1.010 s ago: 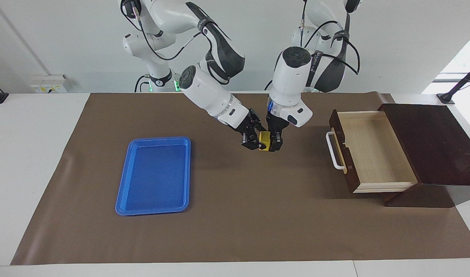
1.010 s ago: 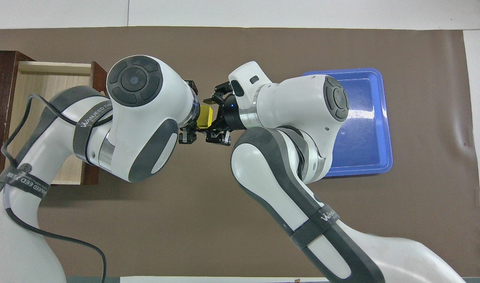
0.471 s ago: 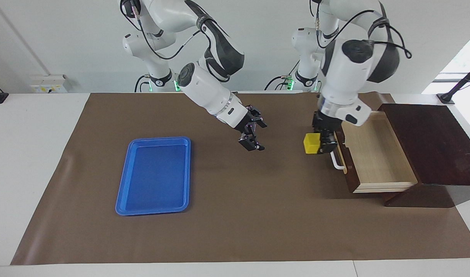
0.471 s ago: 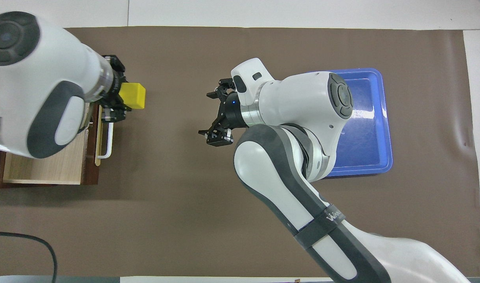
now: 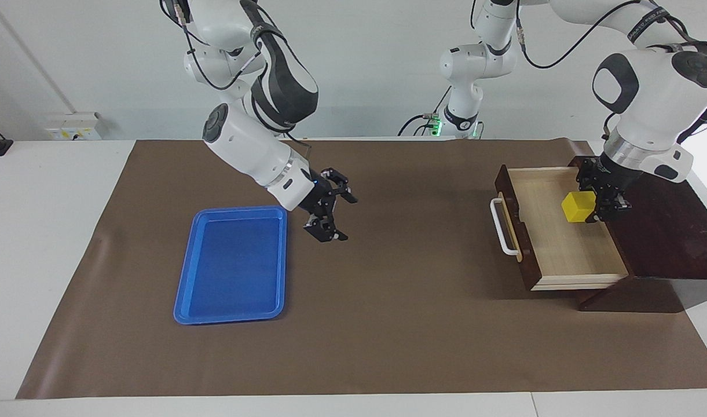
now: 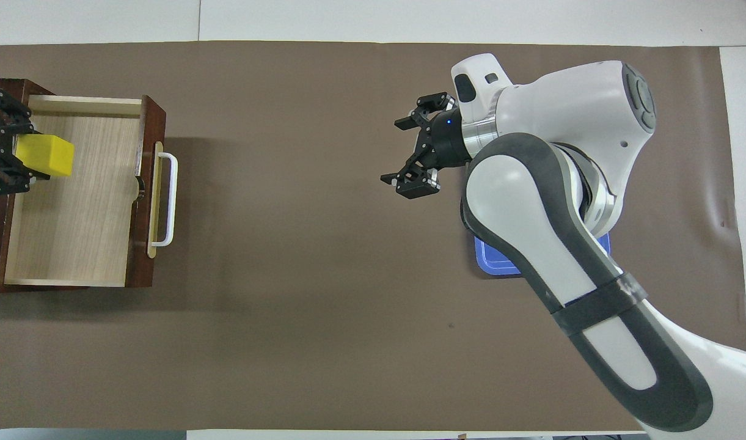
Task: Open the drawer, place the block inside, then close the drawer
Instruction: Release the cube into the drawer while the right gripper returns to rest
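Observation:
The drawer stands pulled out of its dark box at the left arm's end of the table, showing a pale wood interior and a white bar handle. My left gripper hangs over the drawer's inner end, shut on the yellow block, which is held above the drawer floor. My right gripper is open and holds nothing; it hovers over the mat beside the blue tray.
A blue tray lies on the brown mat toward the right arm's end; in the overhead view the right arm covers most of it. The dark box top lies flat past the drawer.
The left gripper took the block from the right gripper and carried it from mid-table to over the open drawer. The right gripper opened and drew back toward the tray.

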`<state>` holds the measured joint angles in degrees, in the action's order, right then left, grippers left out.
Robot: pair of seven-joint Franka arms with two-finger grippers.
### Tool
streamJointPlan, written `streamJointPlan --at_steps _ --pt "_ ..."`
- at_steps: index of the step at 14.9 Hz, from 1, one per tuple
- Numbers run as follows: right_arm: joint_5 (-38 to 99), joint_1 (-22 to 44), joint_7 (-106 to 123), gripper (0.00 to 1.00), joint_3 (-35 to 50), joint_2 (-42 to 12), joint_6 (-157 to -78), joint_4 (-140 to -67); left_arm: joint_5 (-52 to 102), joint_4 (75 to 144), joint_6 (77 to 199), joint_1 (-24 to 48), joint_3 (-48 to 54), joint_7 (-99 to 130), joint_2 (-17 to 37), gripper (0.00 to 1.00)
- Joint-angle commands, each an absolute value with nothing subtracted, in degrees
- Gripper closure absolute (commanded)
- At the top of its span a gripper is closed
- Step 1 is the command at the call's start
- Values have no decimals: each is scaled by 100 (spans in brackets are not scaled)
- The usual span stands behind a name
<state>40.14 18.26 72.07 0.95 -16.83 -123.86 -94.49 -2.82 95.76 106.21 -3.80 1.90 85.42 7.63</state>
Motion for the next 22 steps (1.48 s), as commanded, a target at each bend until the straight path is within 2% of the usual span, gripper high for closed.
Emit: streamJointPlan --at_steps 1,5,10,11,12,13,16,19,20,22 --pt "3438 1398 7049 0 158 -1442 -12024 -9492 -281 10658 11100 -282 290 8621 335 100" --pt "3024 898 6611 0 158 -1406 -11611 -9483 -281 11591 11943 -343 290 8851 114 100" --pt "2041 432 5233 0 149 -1275 -11278 -9466 -281 11830 11979 -369 290 9106 70 100" --pt "2013 318 4821 0 149 -1248 -11120 -9448 -281 11847 11979 -369 290 9045 70 74" --pt "1987 221 4451 0 141 -1187 -11022 -9448 -281 11830 11988 -369 281 9018 70 23" --pt "1856 150 4238 0 106 -1117 -10908 -9440 -290 11769 11971 -369 281 9035 96 0" --pt "1486 70 3711 0 -35 -836 -10531 -9431 -334 11016 11613 -404 281 9053 254 0" --pt "776 -26 2536 0 -53 -354 -9934 -9439 33 9567 10489 -142 316 9140 728 0" --pt "547 -35 2114 0 -44 -195 -9618 -9439 113 9380 10364 112 308 9323 799 0" --pt "466 -53 1374 0 -53 104 -8994 -9439 62 9596 10633 604 308 9964 791 0"
